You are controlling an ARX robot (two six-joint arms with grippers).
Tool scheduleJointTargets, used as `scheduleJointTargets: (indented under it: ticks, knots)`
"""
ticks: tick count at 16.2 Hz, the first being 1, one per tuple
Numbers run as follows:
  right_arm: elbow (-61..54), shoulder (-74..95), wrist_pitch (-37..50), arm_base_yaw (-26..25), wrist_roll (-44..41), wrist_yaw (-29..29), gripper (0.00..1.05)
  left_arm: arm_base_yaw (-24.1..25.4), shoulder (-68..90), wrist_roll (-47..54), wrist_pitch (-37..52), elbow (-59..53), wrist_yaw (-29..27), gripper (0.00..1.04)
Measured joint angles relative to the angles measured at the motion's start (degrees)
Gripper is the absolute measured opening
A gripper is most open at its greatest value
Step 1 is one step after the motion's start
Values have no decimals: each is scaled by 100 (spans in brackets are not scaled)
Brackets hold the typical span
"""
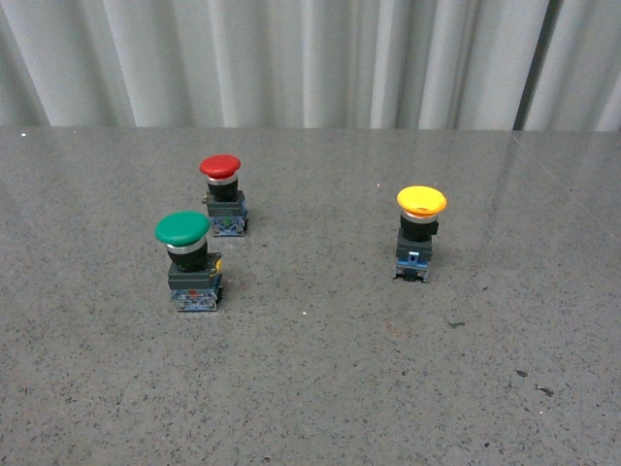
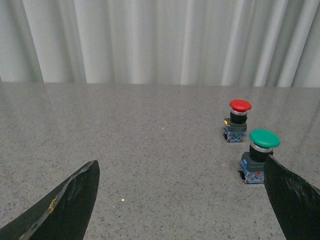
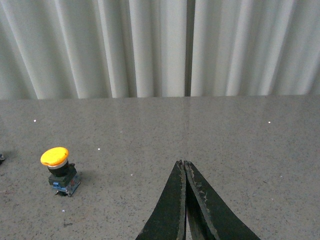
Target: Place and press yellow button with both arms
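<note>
Pre-approach. Yellow button (image 1: 421, 233) upright, right of centre in front view, untouched. Left gripper (image 2: 180, 200) jaws spread wide; right gripper (image 3: 185, 167) jaws closed, empty. Next: reach for it.

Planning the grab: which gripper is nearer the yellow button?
Right, probably. The yellow button shows ahead of the shut right gripper, off to one side. The open left gripper sees only the red and green ones.
</note>
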Motion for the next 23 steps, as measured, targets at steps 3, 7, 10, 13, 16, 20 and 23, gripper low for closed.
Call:
scheduleJointTargets:
  ticks: [3,7,10,13,16,20,23]
  knots:
    - [-313,-420,-44,-341,-24,-420,2,0,0,0,0,0,0,98]
    - [-638,-916,-214,-828,-52,-844,2,0,0,-2,2,0,2,98]
    - [-802,-1231,-391,-828,-55,-844,2,0,0,-2,0,0,0,98]
    - [-892,-1515,-557,-828,-55,-844,2,0,0,0,0,0,0,98]
    - [-1071,-1825,-645,-828,-57,-841,2,0,0,-2,0,0,0,98]
    - [-1069,-2879,-1755,-828,-57,-859,2,0,0,-2,0,0,-2,98]
    - [-1067,-2911,-1751,-828,-57,-859,2,0,0,-2,-2,0,2,98]
